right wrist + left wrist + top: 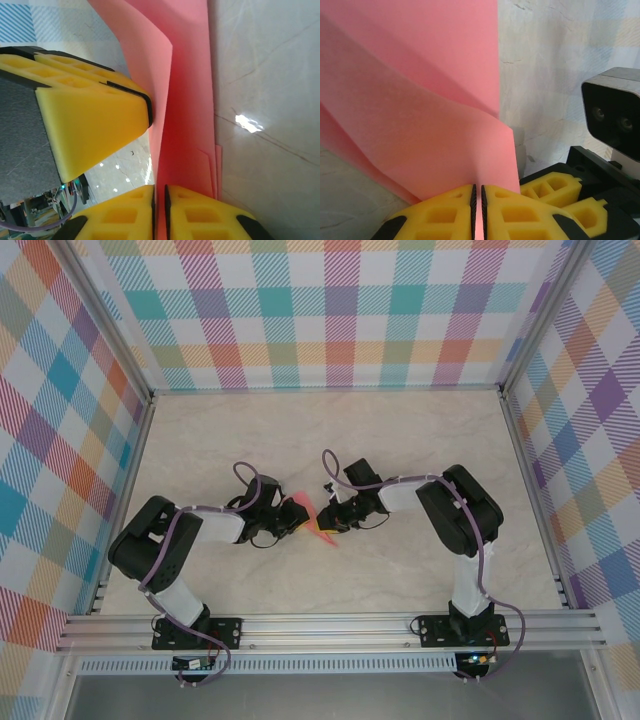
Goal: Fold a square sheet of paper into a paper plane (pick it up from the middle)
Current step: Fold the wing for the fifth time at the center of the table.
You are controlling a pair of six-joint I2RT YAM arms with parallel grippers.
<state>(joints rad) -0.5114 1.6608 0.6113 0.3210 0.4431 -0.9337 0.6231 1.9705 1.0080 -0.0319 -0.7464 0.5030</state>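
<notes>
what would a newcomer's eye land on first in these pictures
The half-folded pink paper sheet, held over the middle of the marbled table. The left gripper and right gripper each pinch it between bright yellow fingers, close together. Loud pastel plaid walls stand around the scene.
</notes>
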